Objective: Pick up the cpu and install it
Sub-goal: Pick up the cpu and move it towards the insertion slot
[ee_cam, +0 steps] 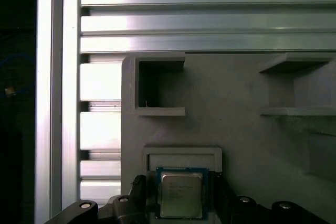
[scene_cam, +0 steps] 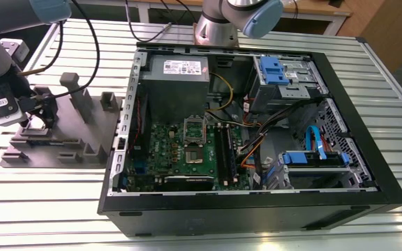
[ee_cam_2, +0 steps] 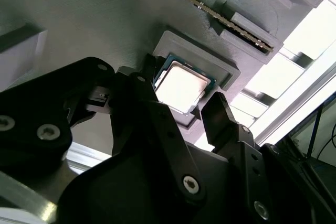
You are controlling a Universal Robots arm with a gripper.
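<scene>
Silver-grey cpu (ee_cam: 181, 195) gleaming, dark greenish rim.
Matte grey tray (ee_cam: 236, 87), green motherboard (scene_cam: 160, 141), black case (scene_cam: 257, 212), blue drive brackets (scene_cam: 271, 68), ribbed silvery table (scene_cam: 47, 193).

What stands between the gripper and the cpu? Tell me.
Nothing visible. The gripper hangs directly over the cpu, which lies in its pocket of the tray, with the jaws open on either side of it.
</scene>
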